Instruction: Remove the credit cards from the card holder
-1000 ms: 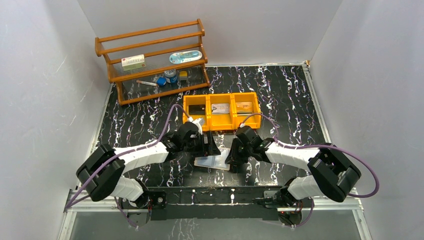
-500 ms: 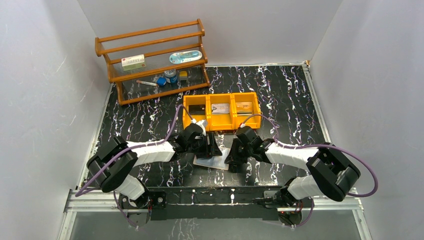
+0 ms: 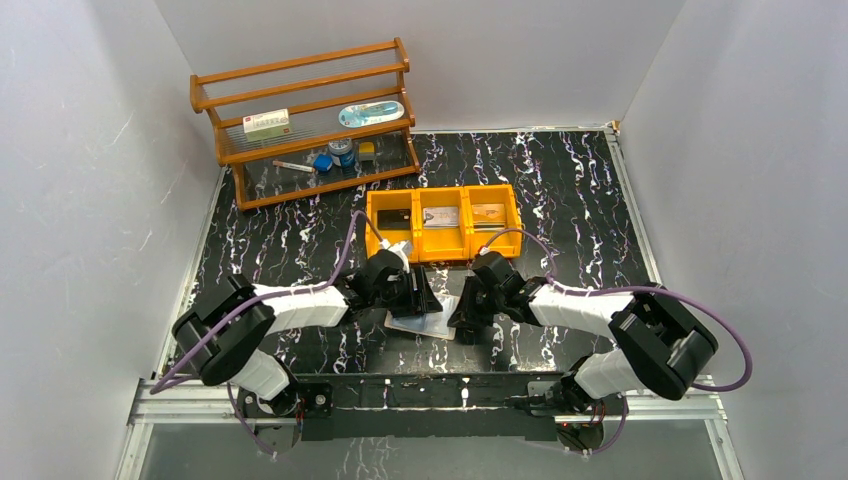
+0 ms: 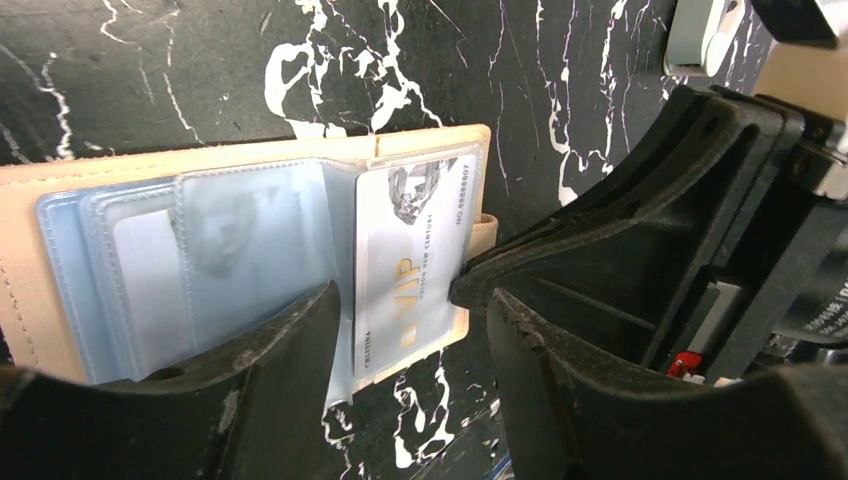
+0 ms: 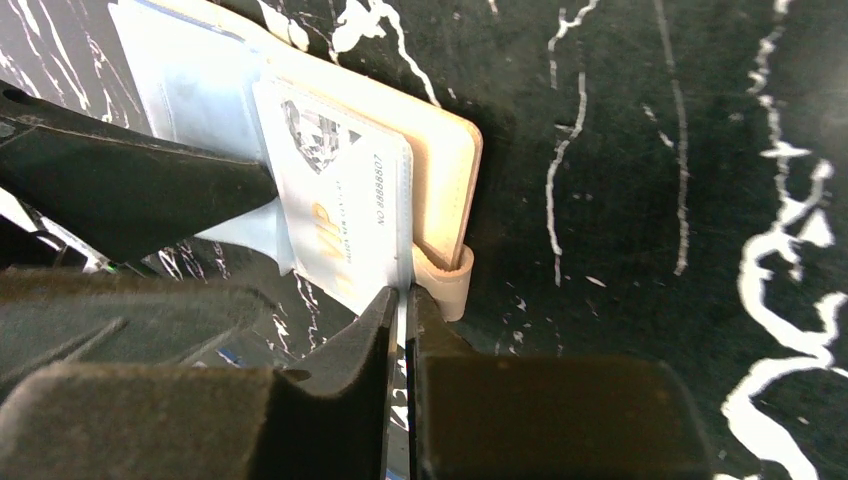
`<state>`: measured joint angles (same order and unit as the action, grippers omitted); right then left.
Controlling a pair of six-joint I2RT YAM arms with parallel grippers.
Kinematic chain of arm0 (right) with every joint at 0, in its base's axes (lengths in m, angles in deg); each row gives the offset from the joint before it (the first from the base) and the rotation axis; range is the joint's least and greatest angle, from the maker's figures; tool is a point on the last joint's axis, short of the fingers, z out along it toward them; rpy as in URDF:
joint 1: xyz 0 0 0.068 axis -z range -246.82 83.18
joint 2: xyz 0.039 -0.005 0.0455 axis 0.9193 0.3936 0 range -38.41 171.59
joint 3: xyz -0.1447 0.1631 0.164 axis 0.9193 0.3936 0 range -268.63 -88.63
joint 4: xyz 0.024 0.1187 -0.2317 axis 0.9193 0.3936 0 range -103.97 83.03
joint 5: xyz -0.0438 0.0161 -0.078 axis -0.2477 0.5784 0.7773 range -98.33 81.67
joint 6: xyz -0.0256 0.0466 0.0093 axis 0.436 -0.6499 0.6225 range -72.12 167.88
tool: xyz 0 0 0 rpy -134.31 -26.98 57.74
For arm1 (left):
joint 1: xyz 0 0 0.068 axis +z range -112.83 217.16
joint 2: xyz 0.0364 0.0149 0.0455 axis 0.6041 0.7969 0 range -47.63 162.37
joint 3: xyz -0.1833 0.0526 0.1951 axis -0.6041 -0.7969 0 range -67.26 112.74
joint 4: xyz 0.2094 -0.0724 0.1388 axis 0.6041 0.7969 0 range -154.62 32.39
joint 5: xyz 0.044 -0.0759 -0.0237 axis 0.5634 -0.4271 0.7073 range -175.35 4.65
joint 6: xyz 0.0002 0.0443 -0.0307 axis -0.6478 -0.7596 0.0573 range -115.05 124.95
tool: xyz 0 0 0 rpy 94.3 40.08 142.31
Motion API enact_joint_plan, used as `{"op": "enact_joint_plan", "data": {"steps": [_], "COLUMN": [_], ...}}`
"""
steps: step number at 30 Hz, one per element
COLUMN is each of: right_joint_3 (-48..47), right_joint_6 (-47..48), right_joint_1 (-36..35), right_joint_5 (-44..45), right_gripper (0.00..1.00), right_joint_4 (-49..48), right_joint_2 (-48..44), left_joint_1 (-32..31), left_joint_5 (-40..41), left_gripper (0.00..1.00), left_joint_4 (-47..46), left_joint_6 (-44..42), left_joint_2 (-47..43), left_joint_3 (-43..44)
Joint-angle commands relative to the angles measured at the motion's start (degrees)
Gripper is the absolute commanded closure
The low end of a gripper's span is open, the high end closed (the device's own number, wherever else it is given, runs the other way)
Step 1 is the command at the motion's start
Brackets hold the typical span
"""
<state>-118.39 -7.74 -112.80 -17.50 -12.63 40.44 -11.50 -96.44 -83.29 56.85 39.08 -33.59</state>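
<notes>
— Where is the card holder [image 3: 425, 323] found?

— It is laid open on the black marbled worktop [image 3: 560, 190], tan cover down and pale blue pockets up. It is flanked by the two arms, with the yellow bin [image 3: 513, 215] well behind it.

— And the card?

— A silvery VIP card [image 4: 410, 270] is seen on the leaf nearer the right arm. It still lies within the holder's outline, just beside the tan strap tab [image 5: 445, 280].

— How is the right end effector [image 5: 403, 300] set?

— Its jaws are brought together to a thin slit at the card's edge. A pale sliver is seen inside the slit, so the card is taken to be pinched there.

— And the left end effector [image 4: 410, 300]?

— Its jaws are held apart — the VIP card is seen in the gap between them. One finger [image 4: 285, 350] is placed over the blue pocket panel beside the card; contact with the plastic cannot be confirmed. The other is placed past the card's far side, over the bare worktop, close to the right arm's jaws.
</notes>
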Motion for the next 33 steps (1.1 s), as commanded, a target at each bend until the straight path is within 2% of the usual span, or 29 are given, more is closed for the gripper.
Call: {"op": "enact_joint_plan", "data": {"steps": [1,5,8,16,26,33], "right_joint_3": [2.0,1.7,1.7,1.8,1.9,2.0], "right_joint_6": [0.1,0.2,0.0,-0.3,-0.3,-0.5], "right_joint_1": [-0.8,-0.8,-0.8,-0.8,-0.7,-0.5], "right_joint_5": [3.7,4.1,4.4,4.9,4.6,4.6], "right_gripper": [0.87,0.88,0.88,0.89,0.89,0.89], "right_joint_4": [1.7,2.2,2.3,2.4,2.0,1.7], "right_joint_2": [3.4,3.3,3.2,3.5,4.2,4.8], "left_joint_1": [-0.3,-0.4,-0.4,-0.4,-0.4,-0.3], "left_joint_5": [6.1,9.4,7.2,-0.3,-0.3,-3.2], "left_gripper": [0.39,0.31,0.3,0.35,0.39,0.46], "left_joint_4": [9.2,11.6,11.7,4.0,-0.3,-4.9], "left_joint_6": [-2.7,-5.2,-7.3,-4.8,-1.9,-1.0], "left_joint_2": [-6.0,-12.5,-11.9,-4.0,0.0,0.2], "left_joint_3": [1.7,2.6,4.1,2.8,-1.1,-2.9]}}
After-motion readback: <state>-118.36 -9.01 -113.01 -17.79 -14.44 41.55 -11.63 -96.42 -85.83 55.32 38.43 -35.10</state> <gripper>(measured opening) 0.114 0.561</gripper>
